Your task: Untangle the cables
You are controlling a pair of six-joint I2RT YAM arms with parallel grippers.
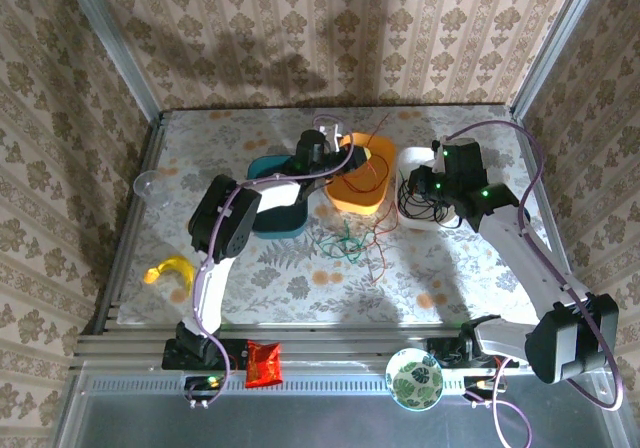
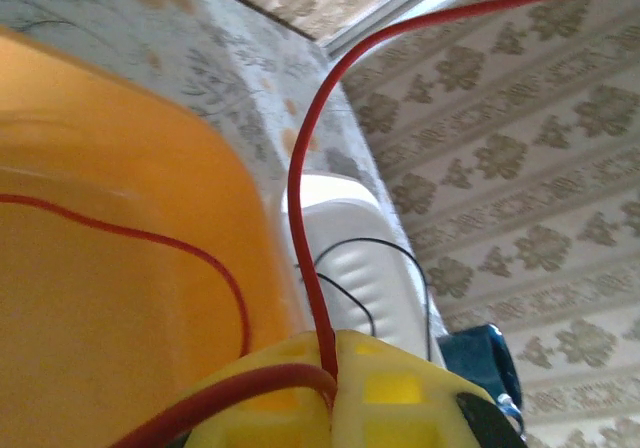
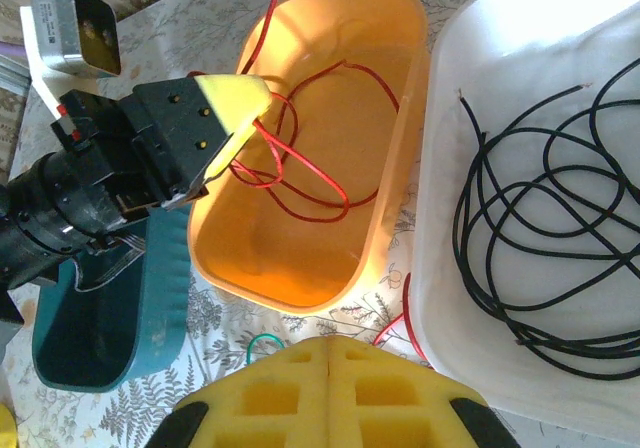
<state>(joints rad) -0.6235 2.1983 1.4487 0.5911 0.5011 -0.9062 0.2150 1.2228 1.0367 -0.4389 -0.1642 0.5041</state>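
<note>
the left gripper (image 2: 330,368) is clamped on the red cable (image 2: 300,178), pinching it over the orange bin (image 3: 300,278), where more of that cable lies coiled. the right gripper (image 3: 330,353) has its pads pressed together on nothing i can see, above the white bin (image 3: 440,148) at the orange bin's 3 o'clock, which holds the black cable (image 1: 418,206). to do this well, i'd lower the red free end fully inside the orange bin before letting go, so none drapes toward the green cable (image 1: 340,240) on the table (image 1: 450,278) at the bin's 6 o'clock.
</note>
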